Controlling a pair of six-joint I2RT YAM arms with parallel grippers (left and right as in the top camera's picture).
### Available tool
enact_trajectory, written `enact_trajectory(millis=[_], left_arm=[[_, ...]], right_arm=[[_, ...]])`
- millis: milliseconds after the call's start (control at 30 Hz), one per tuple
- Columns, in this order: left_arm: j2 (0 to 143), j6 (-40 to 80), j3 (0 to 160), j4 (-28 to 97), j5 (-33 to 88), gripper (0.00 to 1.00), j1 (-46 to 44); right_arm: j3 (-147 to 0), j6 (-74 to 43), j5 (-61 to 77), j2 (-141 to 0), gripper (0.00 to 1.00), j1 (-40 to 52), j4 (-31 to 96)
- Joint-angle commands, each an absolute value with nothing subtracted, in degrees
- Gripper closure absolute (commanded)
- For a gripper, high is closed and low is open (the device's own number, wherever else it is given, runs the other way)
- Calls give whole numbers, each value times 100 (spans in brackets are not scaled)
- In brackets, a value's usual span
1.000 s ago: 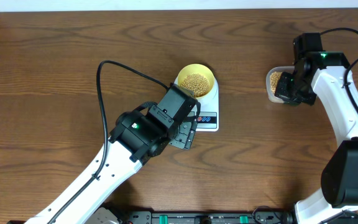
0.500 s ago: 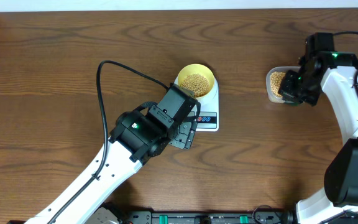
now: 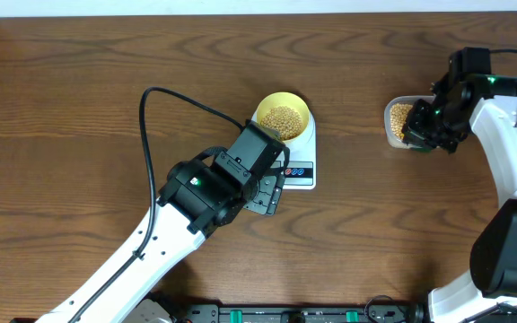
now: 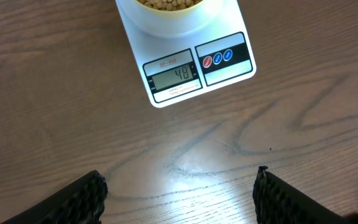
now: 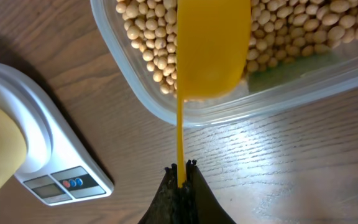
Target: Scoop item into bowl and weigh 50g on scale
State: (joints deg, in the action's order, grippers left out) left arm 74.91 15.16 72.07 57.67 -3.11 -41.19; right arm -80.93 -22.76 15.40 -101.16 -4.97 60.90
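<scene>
The pale yellow bowl (image 3: 283,117) holds tan beans (image 3: 283,117) and stands on the white scale (image 3: 298,170), whose display (image 4: 174,76) reads 48. My left gripper (image 4: 180,193) hangs open over bare wood just in front of the scale. My right gripper (image 5: 182,169) is shut on the thin handle of a yellow scoop (image 5: 212,46). The scoop's cup sits over the beans (image 5: 291,28) in a clear tub (image 3: 399,122) at the right.
The clear tub's near rim (image 5: 185,115) lies between the scoop's cup and my right fingers. The left arm's black cable (image 3: 164,94) arcs over the table left of the bowl. Bare wood surrounds the scale.
The right arm has shifted slightly right and turned at the tub, carrying the scoop. The left arm, bowl and scale have not moved.
</scene>
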Motion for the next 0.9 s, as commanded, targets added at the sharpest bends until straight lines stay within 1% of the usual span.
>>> enact_trajectory(millis=[0,500,867], left_arm=[[7513,1470,7319,5778,-305,22,-4106],[7513,1470,7319,5778,-305,22,-4106],[7513,1470,7319,5778,-305,22,-4106]], right_arm=[[-8077,-2150,1758,-10044,99,-589,6132],[-8077,-1822,2165,-10044,99,-1041,6241],[-8077,-1367,2825,-10044,99,-1341,6512]])
